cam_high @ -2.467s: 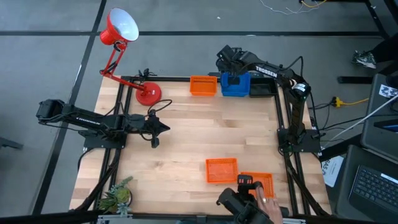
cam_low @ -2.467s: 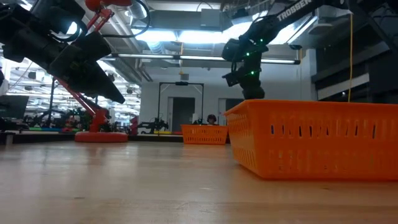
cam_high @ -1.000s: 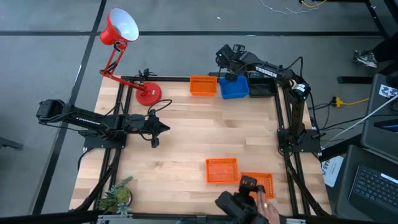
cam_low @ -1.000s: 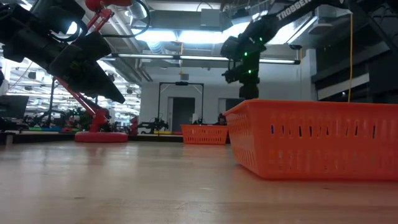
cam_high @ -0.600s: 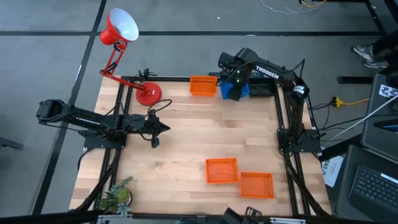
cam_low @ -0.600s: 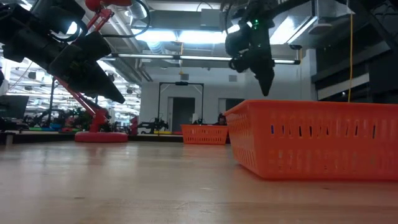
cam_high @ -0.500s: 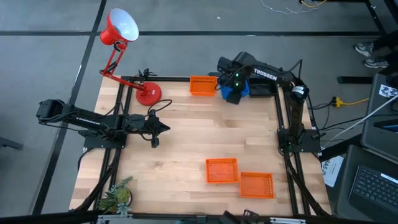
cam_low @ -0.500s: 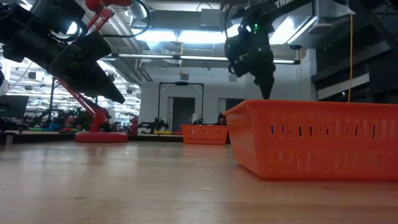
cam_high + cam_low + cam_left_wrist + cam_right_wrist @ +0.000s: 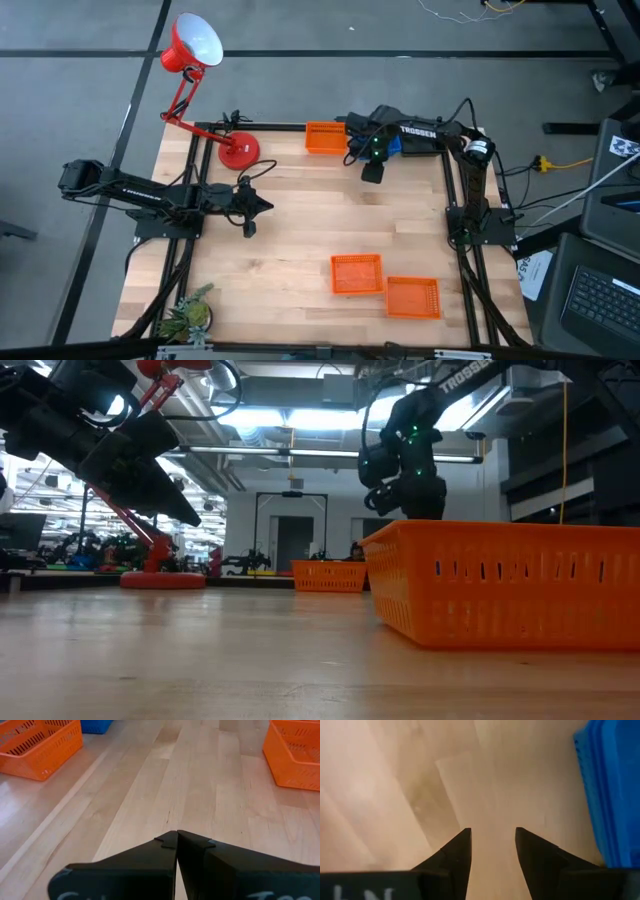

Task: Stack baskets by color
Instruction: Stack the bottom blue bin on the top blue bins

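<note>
Baskets: the blue basket [image 9: 612, 790] lies just beside the right gripper [image 9: 492, 842], open and empty; left gripper [image 9: 177, 840] shut, empty, over the bench [image 9: 320, 220].

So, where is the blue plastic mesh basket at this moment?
In the high view the blue plastic mesh basket sits at the table's far edge on the right side, just right of an orange basket, mostly hidden under the right arm.
</note>
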`<state>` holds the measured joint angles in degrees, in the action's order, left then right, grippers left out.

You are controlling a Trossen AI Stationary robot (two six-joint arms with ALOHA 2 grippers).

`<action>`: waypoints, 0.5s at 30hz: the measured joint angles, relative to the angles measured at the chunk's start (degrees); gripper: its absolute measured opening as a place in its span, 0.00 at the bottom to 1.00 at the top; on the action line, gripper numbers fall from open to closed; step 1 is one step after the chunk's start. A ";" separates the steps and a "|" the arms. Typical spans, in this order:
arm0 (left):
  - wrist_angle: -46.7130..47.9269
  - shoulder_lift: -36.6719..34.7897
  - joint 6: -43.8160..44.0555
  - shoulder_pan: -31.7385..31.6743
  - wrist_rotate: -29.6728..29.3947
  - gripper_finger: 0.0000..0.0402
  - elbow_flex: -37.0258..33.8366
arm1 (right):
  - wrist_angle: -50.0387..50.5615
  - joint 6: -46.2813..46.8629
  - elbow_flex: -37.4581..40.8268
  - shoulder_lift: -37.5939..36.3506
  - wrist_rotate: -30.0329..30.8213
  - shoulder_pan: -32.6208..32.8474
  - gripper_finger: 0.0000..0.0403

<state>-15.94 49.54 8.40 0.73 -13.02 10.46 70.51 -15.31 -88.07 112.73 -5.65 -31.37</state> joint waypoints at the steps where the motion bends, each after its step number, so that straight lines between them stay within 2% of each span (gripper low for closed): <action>1: 0.00 -0.01 0.00 0.00 0.00 0.00 0.00 | -1.32 0.05 0.77 0.00 0.00 -0.15 0.38; 7: 0.00 -0.01 0.00 0.00 0.00 0.00 0.00 | -7.54 0.27 2.93 0.00 0.35 -0.31 0.38; 12: 0.00 0.00 0.08 0.00 0.00 0.00 0.00 | -11.63 4.76 3.01 0.00 7.41 -0.46 0.38; 15: 0.00 -0.02 0.11 0.00 0.00 0.00 0.00 | -12.90 6.71 3.01 0.00 8.59 -1.20 0.38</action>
<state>-15.94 49.52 8.51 0.73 -13.02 10.46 57.60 -8.61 -85.06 112.73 2.94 -32.57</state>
